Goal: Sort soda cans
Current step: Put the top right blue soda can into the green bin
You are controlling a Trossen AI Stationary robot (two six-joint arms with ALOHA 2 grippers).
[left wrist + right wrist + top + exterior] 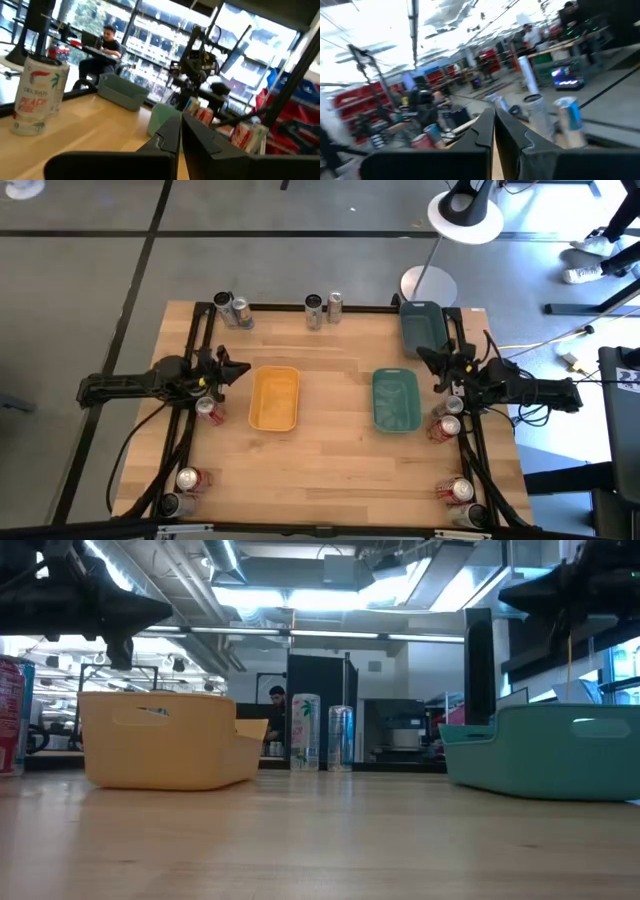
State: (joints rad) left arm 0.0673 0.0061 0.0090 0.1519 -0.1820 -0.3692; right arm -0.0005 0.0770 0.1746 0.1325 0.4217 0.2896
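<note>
Over the worktop (330, 470) side edges, left tool (240, 369) and right tool (425, 357) both pinched narrow, empty, soda cans (323, 308) along the far edge.

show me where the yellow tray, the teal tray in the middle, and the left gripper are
yellow tray (274, 398), high view, on its bare floor.
teal tray (396, 400), high view, on its bare floor.
left gripper (240, 368), high view, at the tips of its shut fingers.

Soda cans (323, 309) ring the table (330, 470); yellow tray (274, 398) beside teal tray (396, 400).
</note>
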